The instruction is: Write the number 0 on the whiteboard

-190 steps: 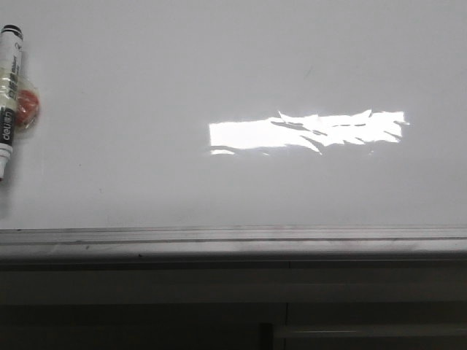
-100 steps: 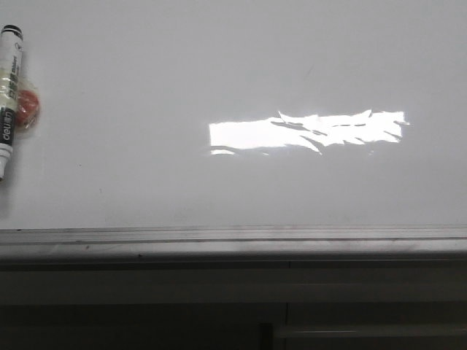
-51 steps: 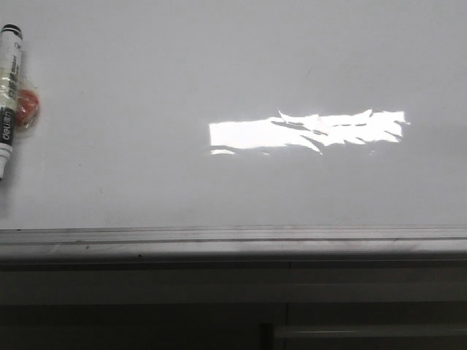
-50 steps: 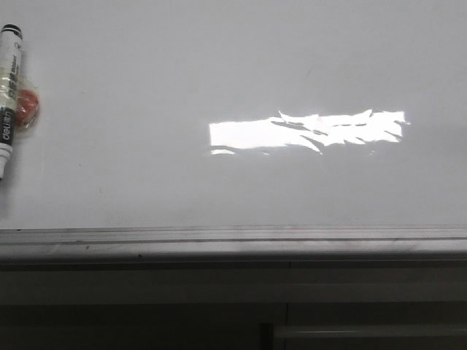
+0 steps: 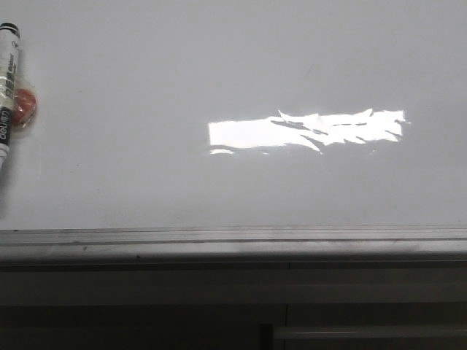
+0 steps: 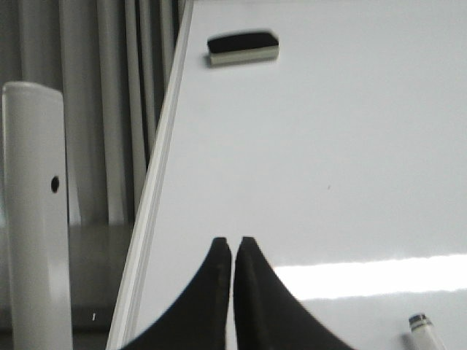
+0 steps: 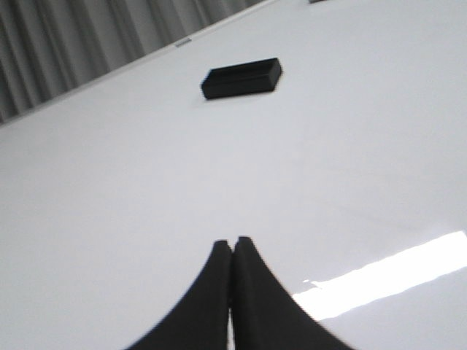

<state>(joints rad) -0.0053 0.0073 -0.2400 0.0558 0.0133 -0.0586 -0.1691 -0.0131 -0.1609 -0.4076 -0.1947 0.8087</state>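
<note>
We see the whiteboard (image 5: 241,65) bare of any 0, the marker (image 5: 7,95) unpicked, both our grippers (image 6: 232,244) (image 7: 232,244) clenched empty.

- Front cam sits low and close, looking forward over the whiteboard (image 5: 241,65), its grey rail (image 5: 233,237) running across the near edge. A marker (image 5: 7,95) is clipped at the far left.
- Left wrist cam rides right behind the left end effector (image 6: 233,251) and looks along the board toward an eraser (image 6: 243,48) at the far end, board edge alongside.
- Right wrist cam does the same behind the right end effector (image 7: 233,251), facing a black eraser (image 7: 241,78) farther off.
- All three share the board surface and its glare patch (image 5: 306,130); front and left wrist both catch a marker.
</note>
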